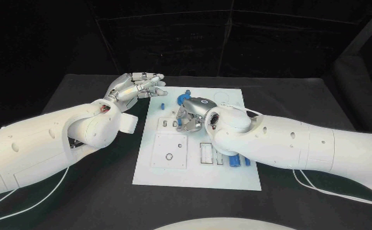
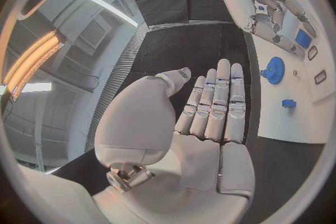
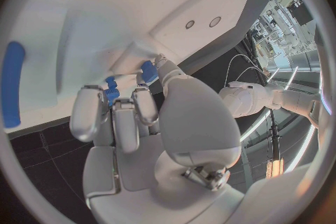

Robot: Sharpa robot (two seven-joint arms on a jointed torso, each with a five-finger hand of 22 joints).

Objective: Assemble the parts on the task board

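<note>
The white task board lies in the middle of the black table. My right hand is down on its upper middle, fingers curled around a small blue part that shows between the fingertips against the board. A blue gear stands just beyond that hand, and a small blue piece lies to its left. My left hand hovers off the board's far left corner, palm flat, fingers straight and holding nothing. From the left wrist view the gear, the small piece and the right hand are visible.
Two blue parts lie near the board's near right edge, beside empty cut-outs. A long blue piece lies on the board away from the right hand. Bare black table surrounds the board.
</note>
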